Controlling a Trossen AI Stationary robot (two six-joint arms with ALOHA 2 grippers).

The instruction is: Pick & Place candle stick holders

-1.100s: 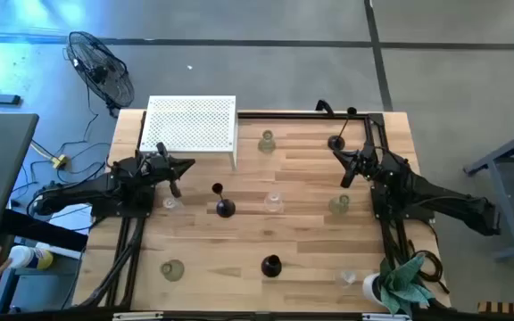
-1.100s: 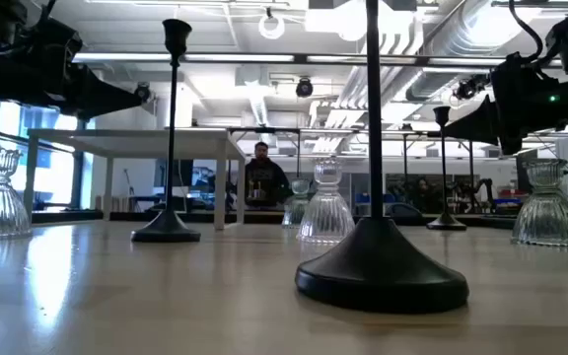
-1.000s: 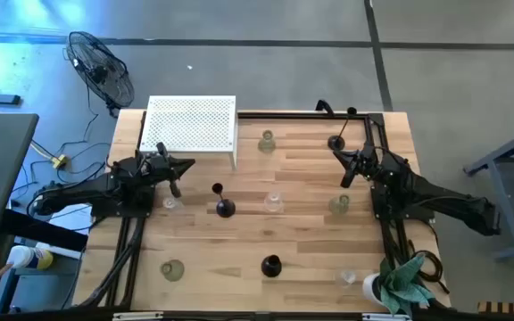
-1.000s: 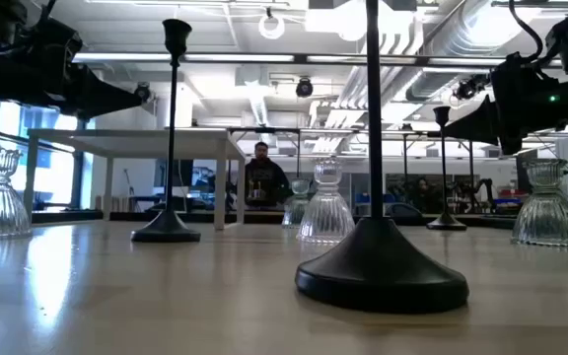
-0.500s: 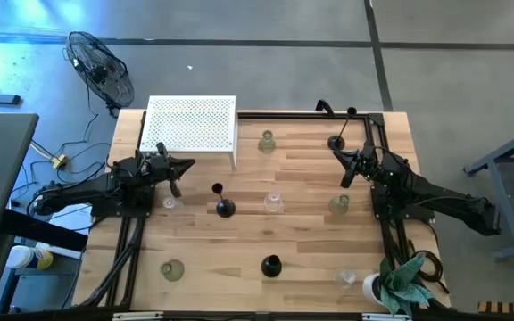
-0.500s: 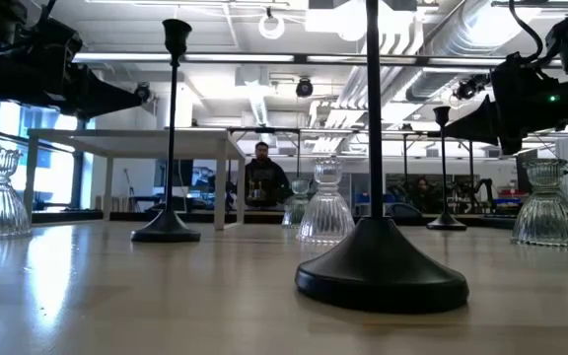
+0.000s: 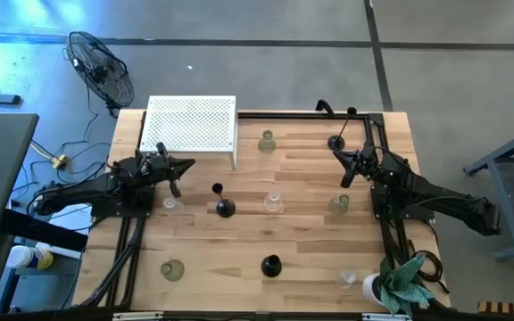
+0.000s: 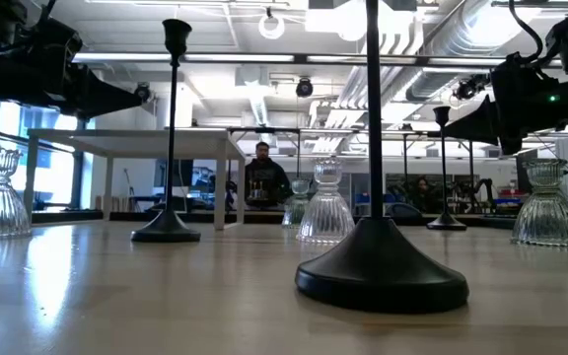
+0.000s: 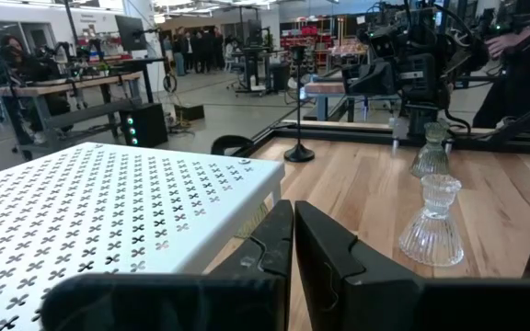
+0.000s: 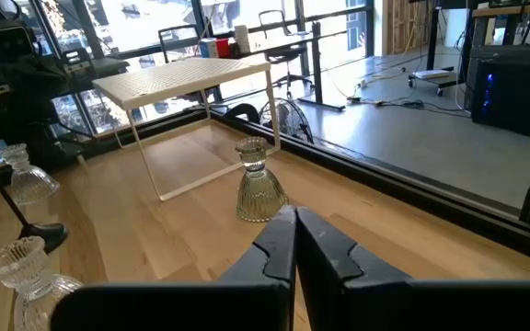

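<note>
Several candle stick holders stand upright on their bases on the wooden table (image 7: 239, 241). Black ones stand at the middle (image 7: 226, 208), near the front edge (image 7: 270, 265) and at the far right (image 7: 335, 142). Glass ones stand at the far middle (image 7: 267, 141), the centre (image 7: 274, 202) and the right (image 7: 339, 204); more stand toward the front. My left gripper (image 7: 189, 164) hovers shut at the table's left, beside the white rack. My right gripper (image 7: 335, 152) hovers shut at the far right, just short of the black holder there. Both grippers hold nothing.
A white perforated rack (image 7: 190, 125) stands on legs at the far left corner. A white cup with a green cloth (image 7: 391, 283) sits at the front right corner. A black frame (image 7: 364, 114) runs along the far and right edges. A person (image 8: 261, 177) sits far behind the table.
Both arms and all holders have kept still. A person's hand that showed beside the table's front left corner has gone out of the high view.
</note>
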